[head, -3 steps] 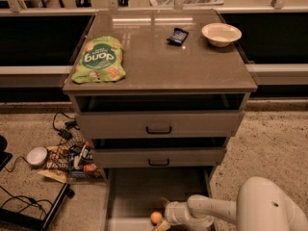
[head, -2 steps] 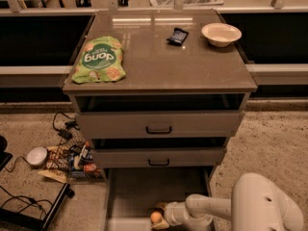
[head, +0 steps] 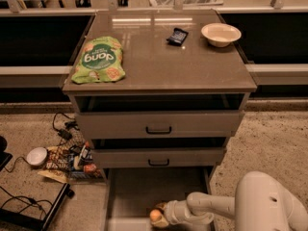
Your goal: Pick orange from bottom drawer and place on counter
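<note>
Orange lies in the open bottom drawer, bottom centre of the frame, right against the gripper; whether that grips it I cannot tell; the counter stands above

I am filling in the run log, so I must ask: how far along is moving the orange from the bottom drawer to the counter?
Done: the bottom drawer is open and the gripper is down inside it, right at the orange. In hand: the pick itself; a firm hold cannot be confirmed. Left: lifting the orange onto the counter, where a green bag and white bowl sit.
</note>
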`<act>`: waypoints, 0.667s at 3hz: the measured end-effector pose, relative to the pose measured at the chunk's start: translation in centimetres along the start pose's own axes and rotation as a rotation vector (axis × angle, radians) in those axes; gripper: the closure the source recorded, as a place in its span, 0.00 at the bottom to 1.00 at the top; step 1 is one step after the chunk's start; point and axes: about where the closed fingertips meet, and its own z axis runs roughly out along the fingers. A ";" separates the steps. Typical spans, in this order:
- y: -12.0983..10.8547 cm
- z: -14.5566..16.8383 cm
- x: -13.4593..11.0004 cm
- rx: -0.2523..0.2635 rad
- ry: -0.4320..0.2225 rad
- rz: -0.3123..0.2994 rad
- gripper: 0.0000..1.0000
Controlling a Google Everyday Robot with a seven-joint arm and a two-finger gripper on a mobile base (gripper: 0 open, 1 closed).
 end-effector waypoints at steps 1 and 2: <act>0.1 0.1 -0.1 -0.003 -0.003 0.000 1.00; 0.1 0.1 -0.1 -0.003 -0.003 0.000 1.00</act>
